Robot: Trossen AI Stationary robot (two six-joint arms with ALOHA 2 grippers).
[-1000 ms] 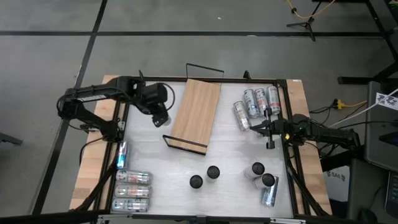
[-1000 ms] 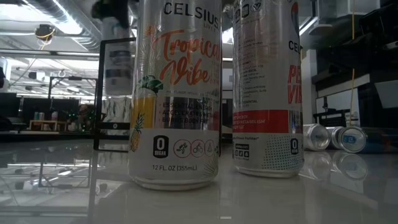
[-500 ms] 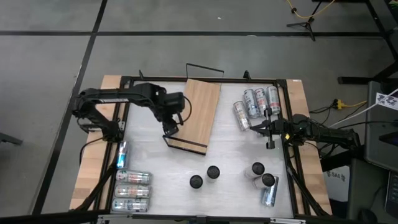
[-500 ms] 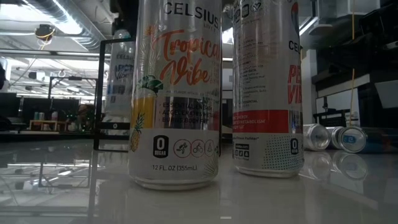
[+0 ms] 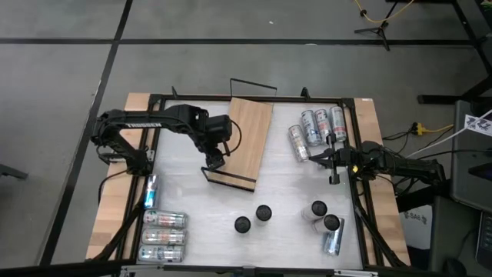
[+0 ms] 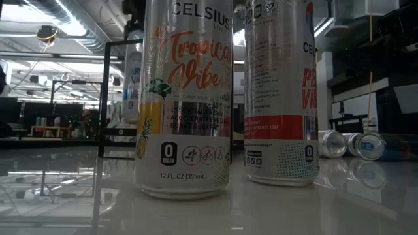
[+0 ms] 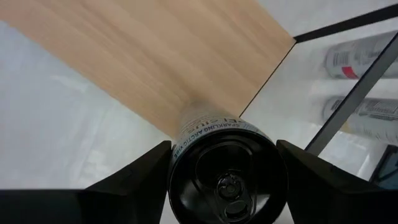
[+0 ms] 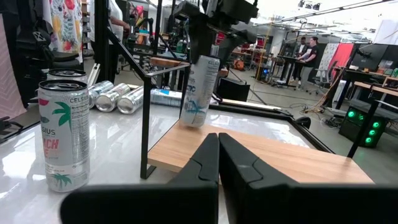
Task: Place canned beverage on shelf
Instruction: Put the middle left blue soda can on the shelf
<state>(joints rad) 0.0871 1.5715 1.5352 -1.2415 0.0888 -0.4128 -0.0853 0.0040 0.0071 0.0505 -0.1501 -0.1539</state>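
Left tool (image 7: 225, 163) around can (image 7: 227, 180), label mostly hidden, over shelf (image 7: 168, 56).

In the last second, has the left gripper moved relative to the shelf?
Yes. In the high view the left gripper, holding a can, has swung from the white tabletop rightward to the shelf's near-left corner by the wire rail.

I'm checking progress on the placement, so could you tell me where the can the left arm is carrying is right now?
The can is clamped in the left gripper, tilted just above the shelf at its left edge near the front wire rail.
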